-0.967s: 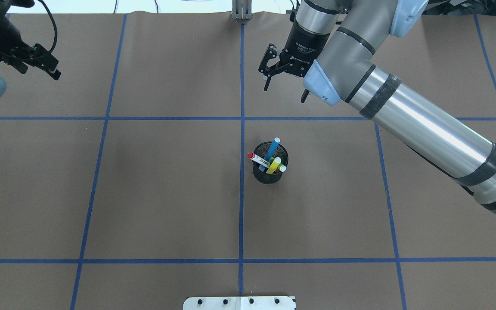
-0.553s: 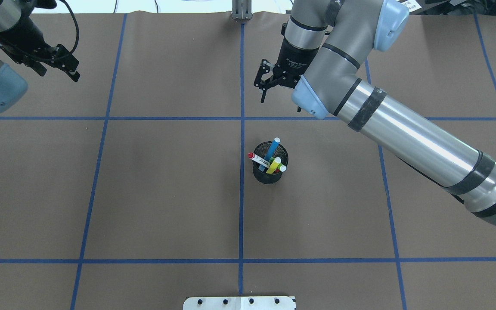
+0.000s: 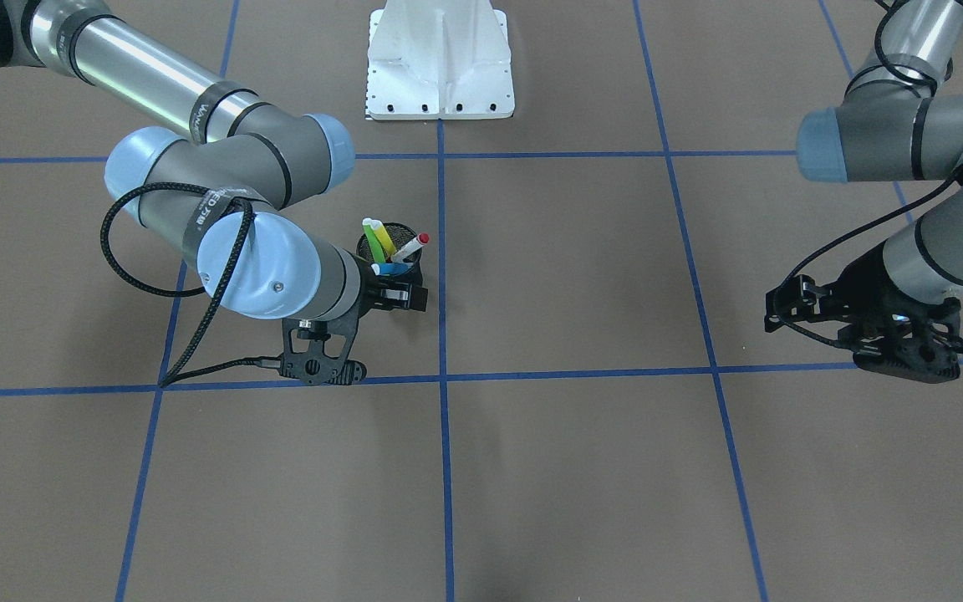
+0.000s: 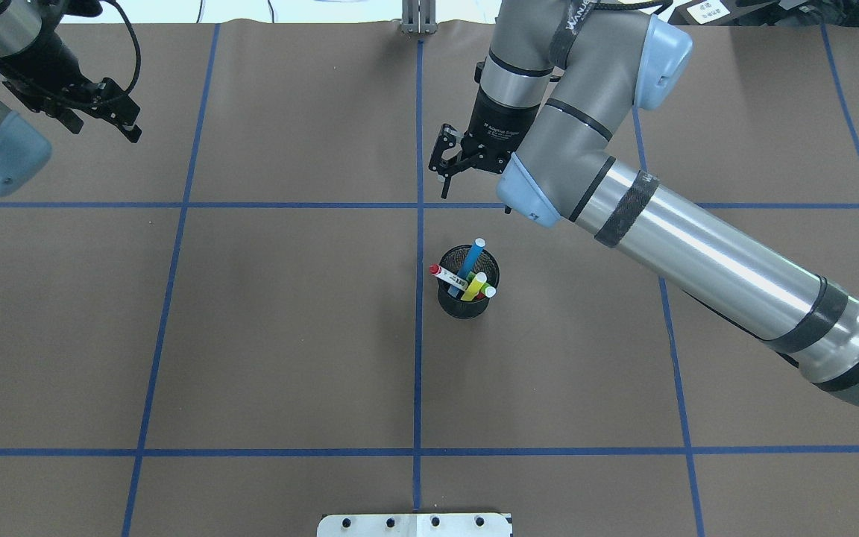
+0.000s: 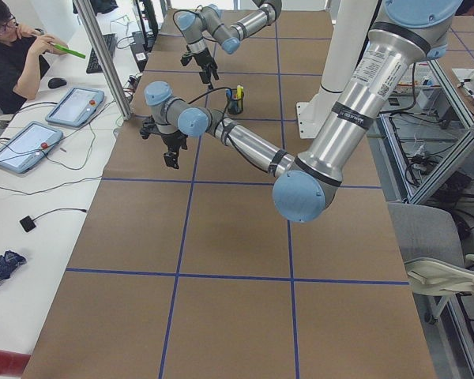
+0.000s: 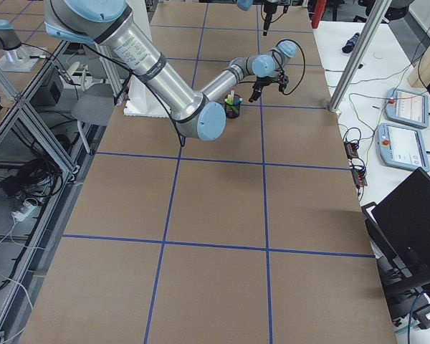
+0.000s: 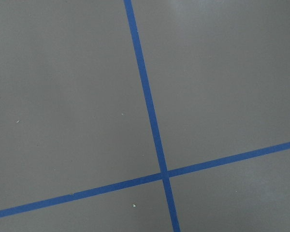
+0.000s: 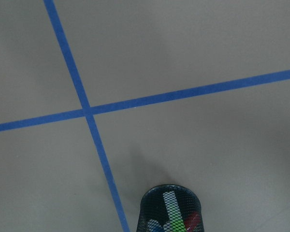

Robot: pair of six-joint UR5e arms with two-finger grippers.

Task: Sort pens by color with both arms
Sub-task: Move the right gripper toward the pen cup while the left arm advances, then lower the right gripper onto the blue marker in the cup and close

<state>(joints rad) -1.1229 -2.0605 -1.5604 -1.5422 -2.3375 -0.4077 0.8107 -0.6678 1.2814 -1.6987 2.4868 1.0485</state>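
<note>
Pens, four, are stood together, leaning, in a black mesh cup [image 4: 465,306] near the table's middle, just beside the central blue tape line [image 4: 418,335]. Listed: blue pen [image 4: 472,258], yellow pen [image 4: 477,286], lime green pen [image 4: 487,292], and white-barrelled pen with red cap [image 4: 447,275]. None is touched by either tool.

Right gripper [image 4: 474,203]: jaws are spread wide and nothing is held. It hangs above the table on the far side of the cup, near it, over a tape crossing. In the right wrist view the cup is seen at the bottom edge.

Left gripper [image 4: 104,130]: jaws are parted and nothing is held. It is placed over the far left part of the table, well apart from the cup.

Writing: black print on the white barrel and white print on the right wrist are too small to be read. A strap on the right arm [image 4: 668,231] is lettered "WANU…", partly hidden.
</note>
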